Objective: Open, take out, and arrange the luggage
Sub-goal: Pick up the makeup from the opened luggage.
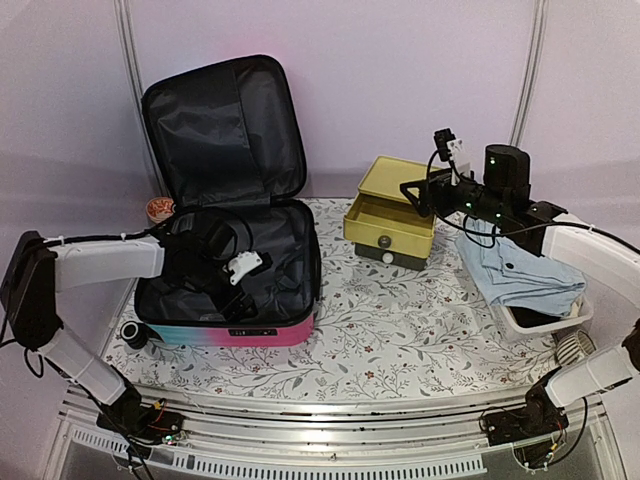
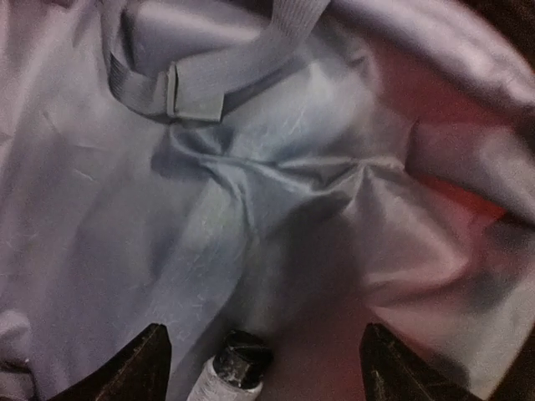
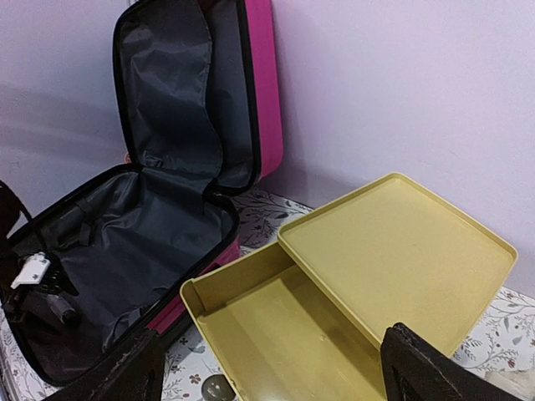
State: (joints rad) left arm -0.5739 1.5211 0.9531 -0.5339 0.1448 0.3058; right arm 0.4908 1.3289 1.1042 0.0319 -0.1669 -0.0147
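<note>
Turquoise-to-pink hard-shell luggage (image 1: pixel 285 255), open at the left of the table (image 1: pixel 400 320) — inside, the nearer left claw (image 2: pixel 267 368), released, just above a small black-capped tube (image 2: pixel 238 368); right claw (image 3: pixel 272 372), also released, over the yellow drawer box (image 3: pixel 368 251).

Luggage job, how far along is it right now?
Done: the luggage is open, lid upright. In hand: the left claw is down inside it, open over a small black-capped tube on the lining; the right claw hovers open above the pulled-out, empty-looking yellow drawer. Left: lifting that tube out and arranging things. A blue cloth lies on the white basket.
</note>
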